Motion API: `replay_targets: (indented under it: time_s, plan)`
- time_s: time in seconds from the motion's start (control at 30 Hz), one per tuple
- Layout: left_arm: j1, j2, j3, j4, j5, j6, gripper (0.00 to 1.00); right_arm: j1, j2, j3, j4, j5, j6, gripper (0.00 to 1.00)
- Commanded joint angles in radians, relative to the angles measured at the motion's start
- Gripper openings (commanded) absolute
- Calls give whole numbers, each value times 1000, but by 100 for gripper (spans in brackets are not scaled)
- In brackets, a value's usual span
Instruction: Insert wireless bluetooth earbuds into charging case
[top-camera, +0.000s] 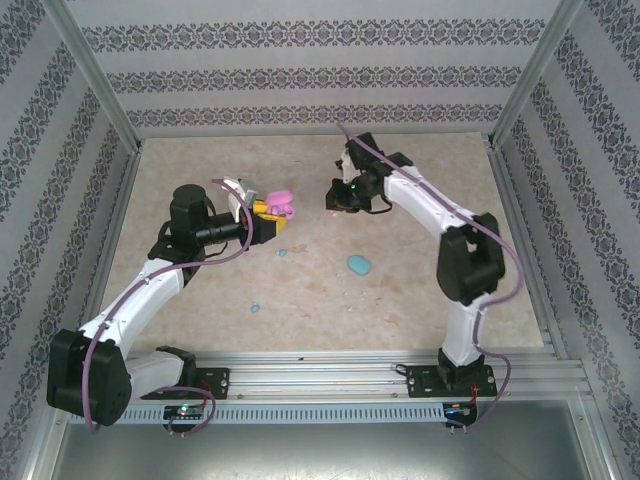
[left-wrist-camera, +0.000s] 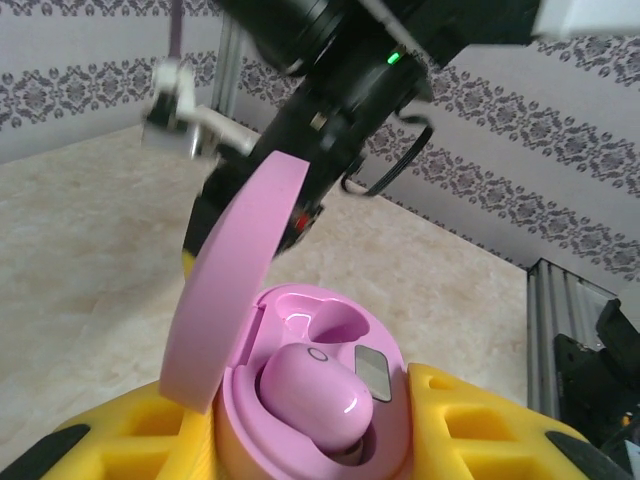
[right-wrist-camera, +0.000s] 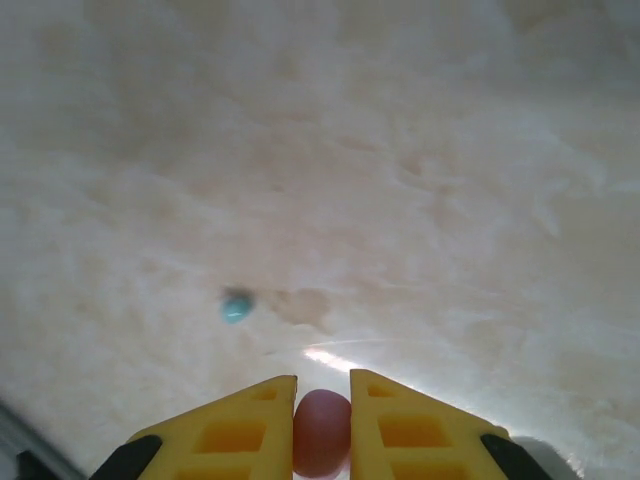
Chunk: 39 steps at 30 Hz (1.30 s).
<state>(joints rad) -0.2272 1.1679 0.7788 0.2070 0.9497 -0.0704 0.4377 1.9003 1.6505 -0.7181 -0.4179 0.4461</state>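
Observation:
My left gripper (top-camera: 272, 218) is shut on an open pink charging case (left-wrist-camera: 300, 320), held above the table left of centre. Its lid (left-wrist-camera: 235, 290) stands up at the back. One pink earbud (left-wrist-camera: 312, 395) sits in the near socket, and the far socket (left-wrist-camera: 335, 320) is empty. The yellow fingers (left-wrist-camera: 480, 430) press on both sides of the case. My right gripper (right-wrist-camera: 322, 395) is shut on a second pink earbud (right-wrist-camera: 322, 432), well above the table. In the top view that gripper (top-camera: 335, 202) hangs a little to the right of the case.
A closed light blue case (top-camera: 358, 265) lies on the table near the middle. Two light blue earbuds lie loose, one (top-camera: 281, 252) below the left gripper and one (top-camera: 255, 308) nearer the front. The right arm (left-wrist-camera: 340, 90) looms just beyond the pink case.

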Motion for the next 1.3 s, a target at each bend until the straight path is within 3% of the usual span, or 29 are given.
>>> replay_targets:
  time_s: [0.0, 0.17, 0.6, 0.87, 1.27]
  plan:
    - [5, 5, 37, 53, 76, -42, 0, 20, -117, -68, 102, -112, -1, 16]
    - [7, 38, 86, 37, 131, -52, 0, 30, -274, -142, 203, -202, 32, 15]
    - [7, 81, 108, 127, 202, -106, 0, 96, -560, -271, 317, -260, 30, 15]
    - [7, 104, 120, 178, 238, -152, 0, 200, -525, -252, 381, -263, 3, 16]
    - [6, 104, 88, 247, 255, -213, 0, 182, -425, -195, 407, -293, -10, 16]
